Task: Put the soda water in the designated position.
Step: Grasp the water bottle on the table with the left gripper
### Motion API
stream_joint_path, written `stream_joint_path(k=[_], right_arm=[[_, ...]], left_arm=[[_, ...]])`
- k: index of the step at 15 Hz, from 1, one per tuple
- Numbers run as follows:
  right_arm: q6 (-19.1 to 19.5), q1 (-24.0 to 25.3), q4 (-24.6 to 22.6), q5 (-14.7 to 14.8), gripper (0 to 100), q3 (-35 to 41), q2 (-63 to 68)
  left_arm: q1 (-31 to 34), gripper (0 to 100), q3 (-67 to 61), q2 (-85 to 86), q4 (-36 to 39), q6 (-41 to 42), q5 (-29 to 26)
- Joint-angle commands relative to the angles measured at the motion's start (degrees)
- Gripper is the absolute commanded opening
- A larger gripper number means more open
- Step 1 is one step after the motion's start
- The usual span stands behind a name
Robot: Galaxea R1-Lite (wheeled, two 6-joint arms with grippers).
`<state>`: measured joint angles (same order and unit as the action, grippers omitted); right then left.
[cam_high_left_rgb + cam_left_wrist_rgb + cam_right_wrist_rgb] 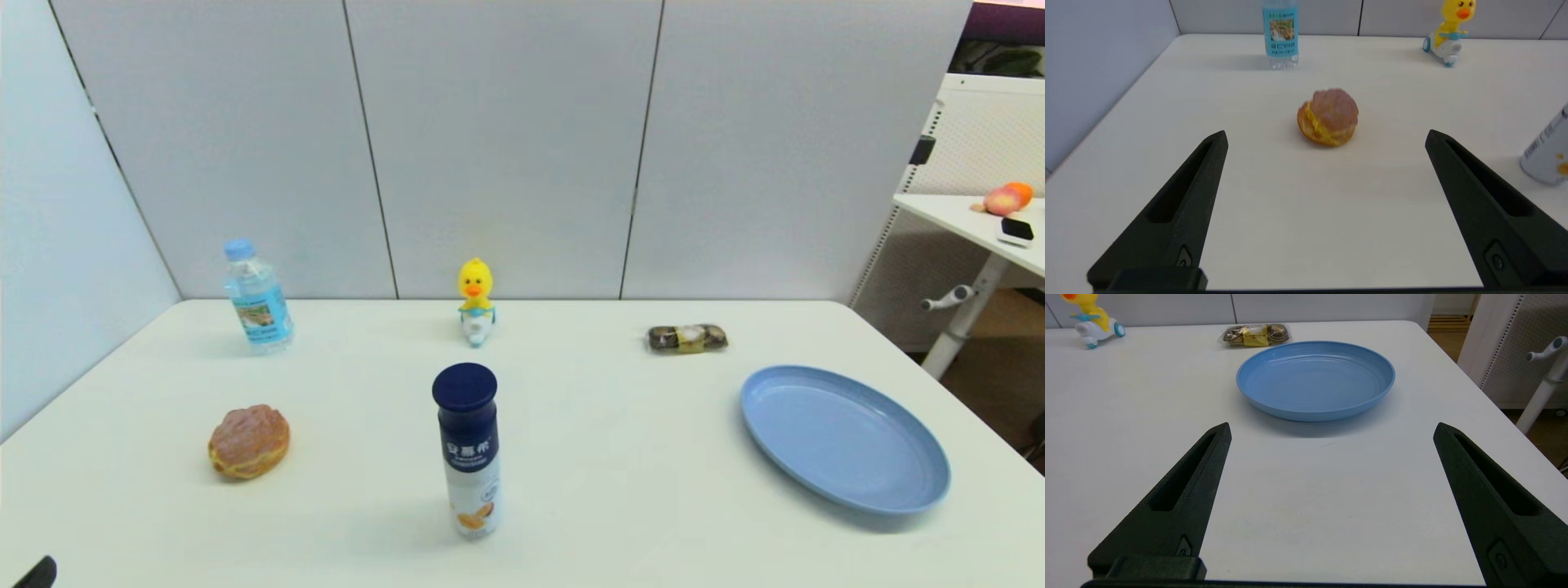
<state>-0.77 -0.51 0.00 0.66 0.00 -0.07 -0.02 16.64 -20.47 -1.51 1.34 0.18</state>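
The soda water [257, 298] stands upright at the far left of the table, a small clear bottle with a light-blue cap and blue label; the left wrist view shows the soda water [1280, 34] far ahead, beyond a bread roll. My left gripper [1326, 136] is open over the near left table with nothing between its fingers. Only a dark tip of the left gripper [37, 573] shows at the head view's bottom left corner. My right gripper [1332, 430] is open too, over the near right table, facing the blue plate [1315, 379].
A tall navy-capped bottle [468, 451] stands at the front centre. A bread roll [248, 441] lies front left, a yellow duck toy [476, 304] at the back centre, a wrapped snack [687, 338] back right. The blue plate [844, 436] lies on the right. Grey panels wall the back and left.
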Motion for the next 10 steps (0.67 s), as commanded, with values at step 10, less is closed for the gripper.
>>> stream_joint_path(k=[10], right_arm=[[-0.02,-0.02,0.0,0.04,100,0.0,-0.01]], left_arm=[[-0.85,100,12.45,-69.88,52.22,3.05,-0.09]])
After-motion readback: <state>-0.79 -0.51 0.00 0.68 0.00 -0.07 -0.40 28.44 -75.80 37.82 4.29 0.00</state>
